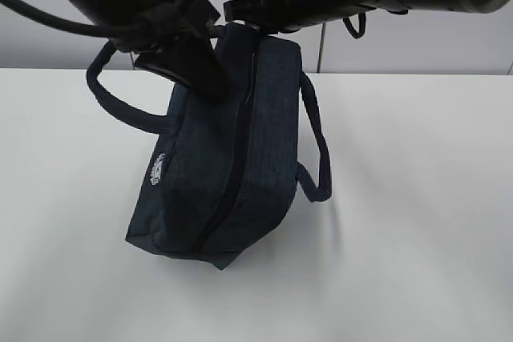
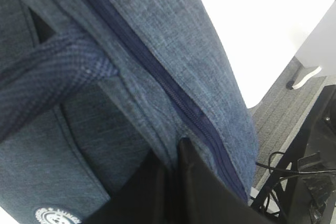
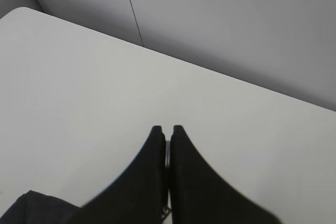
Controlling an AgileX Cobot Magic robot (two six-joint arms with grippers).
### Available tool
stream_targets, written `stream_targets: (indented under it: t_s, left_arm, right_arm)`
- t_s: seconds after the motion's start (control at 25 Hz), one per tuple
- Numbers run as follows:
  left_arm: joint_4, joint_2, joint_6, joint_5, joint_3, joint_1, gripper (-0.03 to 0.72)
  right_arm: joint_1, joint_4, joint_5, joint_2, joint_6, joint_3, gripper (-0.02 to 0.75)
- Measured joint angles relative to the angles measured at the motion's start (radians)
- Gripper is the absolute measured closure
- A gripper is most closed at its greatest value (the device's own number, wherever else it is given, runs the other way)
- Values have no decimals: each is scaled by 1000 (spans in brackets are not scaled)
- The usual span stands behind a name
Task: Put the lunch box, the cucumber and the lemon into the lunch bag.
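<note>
Navy lunch bag [image 1: 228, 166] tilted on white table [image 1: 417, 222], zipper closed; left gripper [image 2: 176, 153] clamped on bag fabric; right gripper [image 3: 167, 129] closed, hold unclear

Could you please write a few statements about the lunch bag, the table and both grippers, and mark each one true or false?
1. The lunch bag is tilted, its far end raised at the grippers. True.
2. The lemon lies on the table beside the bag. False: no lemon shows on the table in any view.
3. The left gripper is shut on the bag's fabric beside the zipper. True.
4. The right gripper is wide open. False: its jaws are shut together, with only bare table beyond the tips.
5. The bag's round white logo faces the right side of the exterior view. False: it is on the left-facing side.
</note>
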Motion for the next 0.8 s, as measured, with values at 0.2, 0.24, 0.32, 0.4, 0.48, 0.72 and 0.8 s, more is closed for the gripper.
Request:
stream_targets:
  t_s: [0.2,0.24,0.32,0.4,0.48,0.72,0.8]
  left_arm:
    - [-19,-2,-2,-13,0,0,697]
    - [-27,-5,-2,-19,0,0,697]
    - [-32,-11,-2,-23,0,0,697]
    - [-38,-20,-2,-23,0,0,697]
    - [-50,-24,-2,-27,0,0,697]
    - [-52,-49,-4,-31,4,0,697]
    - [-52,-61,-4,-33,4,0,697]
  right_arm:
    - [-20,18,0,-2,0,0,738]
    - [-24,22,0,-2,0,0,738]
    - [-25,29,0,-2,0,0,738]
    - [-25,36,2,-2,0,0,738]
    - [-25,38,4,-3,0,0,738]
    - [-25,42,16,-5,0,-1,738]
    - [-25,45,20,-8,0,-2,738]
